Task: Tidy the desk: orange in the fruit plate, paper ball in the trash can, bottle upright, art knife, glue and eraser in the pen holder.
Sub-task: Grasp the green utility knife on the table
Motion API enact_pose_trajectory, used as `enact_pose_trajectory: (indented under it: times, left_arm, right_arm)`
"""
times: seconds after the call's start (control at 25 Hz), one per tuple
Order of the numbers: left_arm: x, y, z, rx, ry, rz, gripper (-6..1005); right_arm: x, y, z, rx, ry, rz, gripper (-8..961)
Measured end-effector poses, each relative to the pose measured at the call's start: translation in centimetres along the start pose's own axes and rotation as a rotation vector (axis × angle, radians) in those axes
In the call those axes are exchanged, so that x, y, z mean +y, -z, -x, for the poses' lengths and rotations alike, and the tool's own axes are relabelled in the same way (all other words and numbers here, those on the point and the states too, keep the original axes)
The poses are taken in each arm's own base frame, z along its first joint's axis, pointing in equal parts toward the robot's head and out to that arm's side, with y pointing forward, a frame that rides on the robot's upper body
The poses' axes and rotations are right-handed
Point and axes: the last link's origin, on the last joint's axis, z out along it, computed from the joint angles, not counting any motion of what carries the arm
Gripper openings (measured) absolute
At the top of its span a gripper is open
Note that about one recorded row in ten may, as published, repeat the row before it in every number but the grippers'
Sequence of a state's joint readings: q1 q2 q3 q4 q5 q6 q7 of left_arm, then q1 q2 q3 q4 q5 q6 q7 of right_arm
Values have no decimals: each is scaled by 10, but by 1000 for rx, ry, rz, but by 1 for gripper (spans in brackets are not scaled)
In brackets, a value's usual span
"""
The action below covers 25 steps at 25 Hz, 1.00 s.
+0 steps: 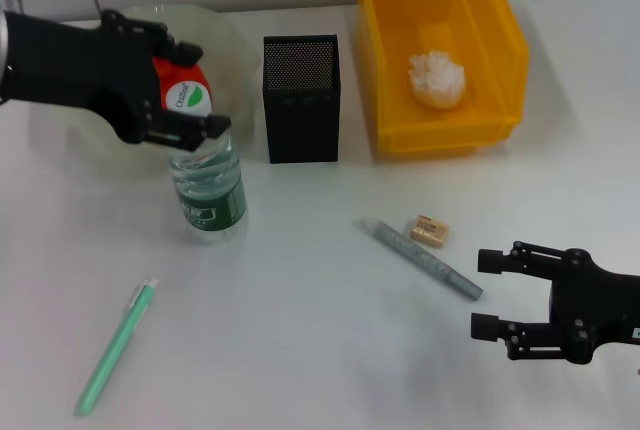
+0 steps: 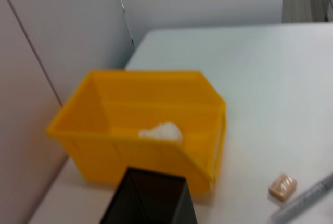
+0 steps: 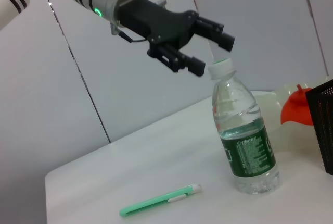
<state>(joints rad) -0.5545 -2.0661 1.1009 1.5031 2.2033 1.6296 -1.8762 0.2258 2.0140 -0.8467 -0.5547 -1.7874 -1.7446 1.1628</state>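
The bottle [image 1: 208,185] [image 3: 244,140] stands upright on the table in front of the fruit plate [image 1: 215,35]. My left gripper [image 1: 200,88] [image 3: 210,53] is open at its cap, fingers apart and not pressing on it. The orange [image 1: 165,75] [image 3: 296,107] lies in the plate, mostly hidden behind that gripper. In the trash can [image 1: 500,60] [image 2: 104,130] rests the paper ball [image 1: 437,80] [image 2: 161,130]. The pen holder [image 1: 300,98] [image 2: 151,198] stands between plate and can. The eraser [image 1: 430,231] [image 2: 282,186] lies beside a grey pen-shaped stick [image 1: 420,258]. My right gripper [image 1: 485,295] waits open at the front right.
A green pen-shaped tool [image 1: 115,348] [image 3: 161,200] lies near the front left. I cannot tell which of the two sticks is the art knife and which the glue. A wall runs behind the table.
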Motion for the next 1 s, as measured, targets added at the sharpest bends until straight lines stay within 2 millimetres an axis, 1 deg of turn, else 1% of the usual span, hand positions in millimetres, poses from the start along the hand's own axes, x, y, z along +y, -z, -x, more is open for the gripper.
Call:
enact_pose_trajectory:
  times: [0.12,0.16,0.2,0.28,0.32,0.4,0.44,0.56,0.64,0.76,0.8,0.84,0.88,0.92,0.96,1.0]
  left_arm:
    - [-1,4,-2,22,-2,-10,783]
    - [1,14,-9,117,-21,-21,790]
    - [4,18,-12,170,-34,-14,790]
    - [4,18,-12,170,-34,-14,790]
    - [13,26,-17,292,-67,8,789]
    - [22,32,-17,377,-100,26,789]
    - [24,32,-16,387,-103,27,789]
    - [37,36,-8,464,-136,38,789]
    - [49,41,2,536,-167,44,788]
    - [62,45,16,603,-174,40,788]
    - [62,45,16,603,-174,40,788]
    - [68,43,29,628,-156,40,788]
    - [70,41,33,637,-154,45,788]
    - [74,37,41,655,-147,57,787]
    - [76,35,47,664,-136,67,787]
    - [76,35,47,664,-136,67,787]
  right_arm:
    - [0,0,1,-3,2,0,844]
    - [0,0,1,-4,2,-1,844]
    - [0,0,1,-6,2,-2,844]
    - [-2,1,3,-12,7,-8,844]
    - [-2,1,3,-15,9,-11,844]
    - [-3,2,5,-22,18,-18,844]
    - [-4,2,6,-24,21,-20,844]
    - [-6,4,8,-36,27,-35,844]
    - [-7,6,9,-44,30,-46,844]
    - [-9,8,11,-58,37,-64,844]
    - [-9,9,12,-60,40,-66,844]
    - [-10,9,12,-63,43,-67,844]
    - [-10,10,12,-65,46,-67,844]
    - [-10,10,13,-67,48,-67,844]
    - [-10,10,13,-68,49,-68,844]
    - [-10,11,14,-70,51,-70,844]
